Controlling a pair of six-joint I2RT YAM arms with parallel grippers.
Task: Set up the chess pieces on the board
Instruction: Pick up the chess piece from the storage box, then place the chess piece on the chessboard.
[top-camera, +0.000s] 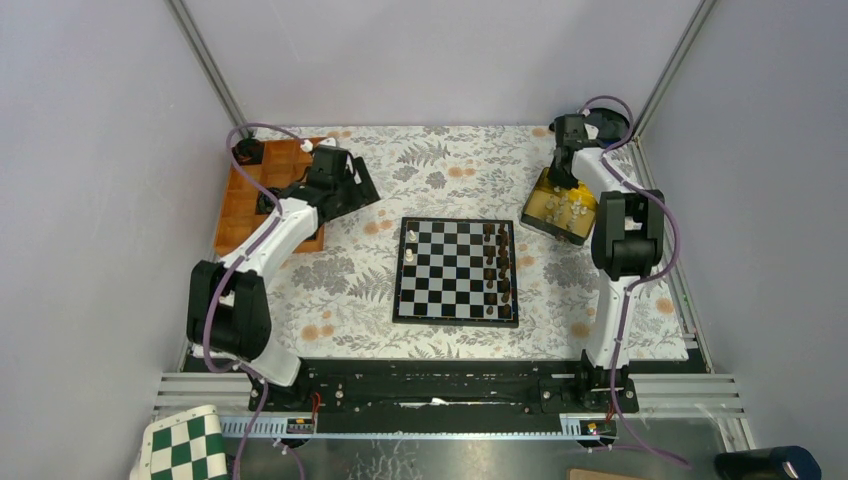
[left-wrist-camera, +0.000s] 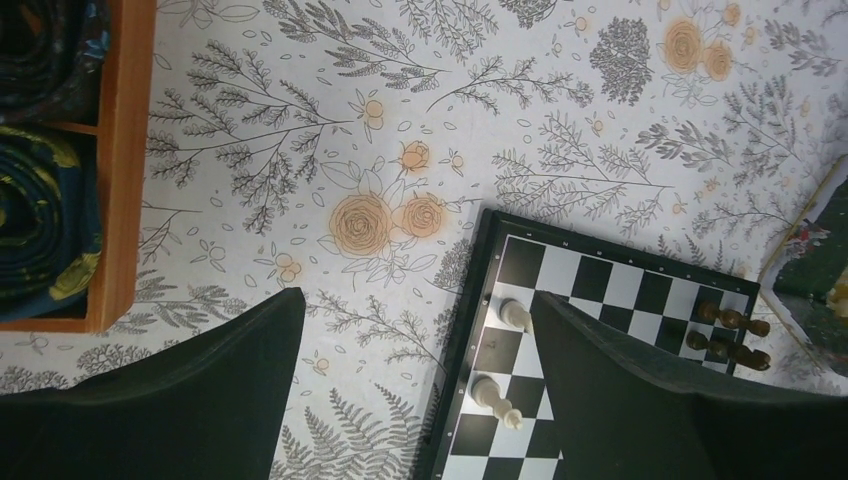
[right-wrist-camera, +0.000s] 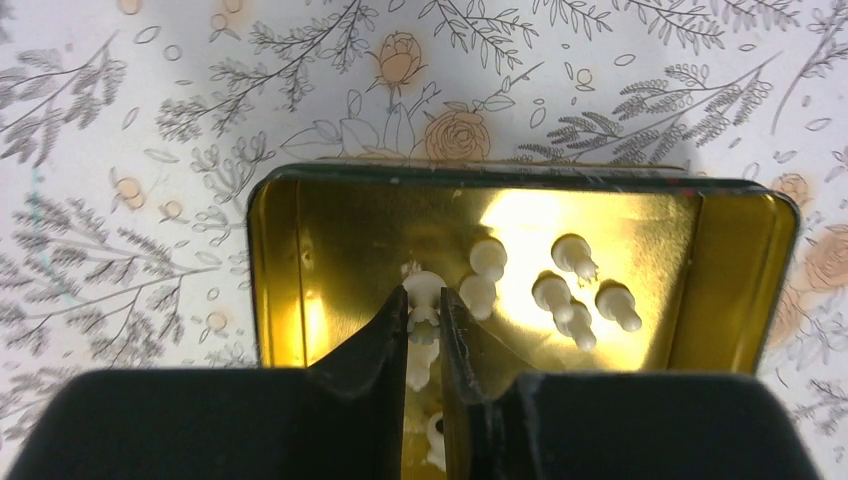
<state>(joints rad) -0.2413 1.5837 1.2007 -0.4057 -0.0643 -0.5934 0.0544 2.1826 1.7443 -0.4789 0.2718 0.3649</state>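
The right end effector (right-wrist-camera: 423, 302) is pinched narrow on a white piece (right-wrist-camera: 422, 288). Its fingertips (right-wrist-camera: 393, 318) reach down inside a gold tin (right-wrist-camera: 266, 260). The held piece sits in the tin's left half. More white pieces (right-wrist-camera: 565, 295) lie loose on the tin floor to its right, some touching one another, and another shows lower down between the fingers. From above, the tin (top-camera: 533, 210) rests on the counter (top-camera: 350, 285) just beyond the far right corner of the board (top-camera: 455, 290), apart from it, with the right arm bent over it.

The left end effector (left-wrist-camera: 415, 340) is spread wide and holds nothing. It hangs at the board's left edge, one finger over the floral cloth and the other over the squares. Two white pawns (left-wrist-camera: 505, 355) stand between the fingers with an empty square between them in the board's left column, near the far end. Dark pieces (top-camera: 495, 265) line the right side of the board. A wooden tray (top-camera: 245, 205) lies at the counter's far left, under the left arm. A green checkered board (top-camera: 185, 445) shows at the near left, off the counter.
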